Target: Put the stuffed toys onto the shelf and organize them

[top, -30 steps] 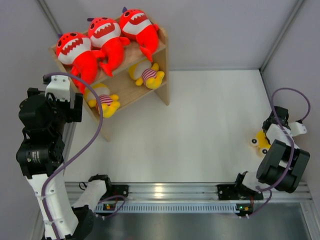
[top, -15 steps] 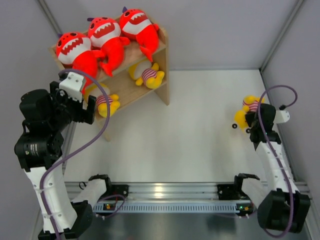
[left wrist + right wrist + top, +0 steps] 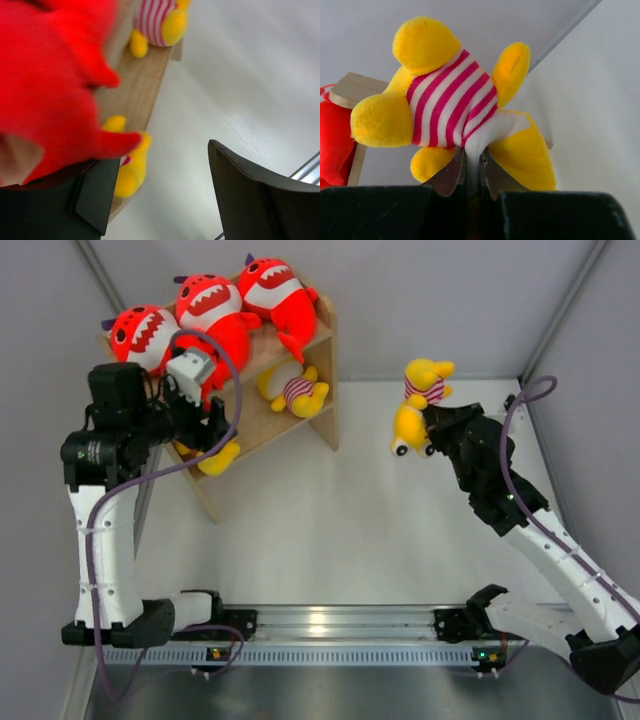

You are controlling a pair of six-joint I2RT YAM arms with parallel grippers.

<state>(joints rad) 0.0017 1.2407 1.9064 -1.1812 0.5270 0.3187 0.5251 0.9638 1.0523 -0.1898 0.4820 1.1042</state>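
Observation:
The light-wood shelf point(image 3: 330, 380) stands at the back left. Three red sharks point(image 3: 210, 310) lie on its top tier. Two yellow striped dolls, one at the right point(image 3: 295, 390) and one at the left point(image 3: 218, 458), lie on the lower tier. My right gripper point(image 3: 432, 420) is shut on a third yellow doll point(image 3: 418, 400) and holds it in the air right of the shelf. In the right wrist view the gripper point(image 3: 474, 165) pinches the white cloth of that doll point(image 3: 450, 100). My left gripper point(image 3: 208, 418) is open and empty at the shelf's front left. In the left wrist view it point(image 3: 160, 190) is beside a shark's fin point(image 3: 50, 75) and the left doll point(image 3: 127, 170).
Grey walls close in the white table point(image 3: 380, 520) on the left, back and right. A metal rail point(image 3: 340, 625) with both arm bases runs along the near edge. The shelf board point(image 3: 140, 80) and the right doll point(image 3: 160, 22) show in the left wrist view.
My right arm has lifted the yellow doll from the right wall and carried it up and left toward the shelf. My left arm has swung over to the shelf's front left.

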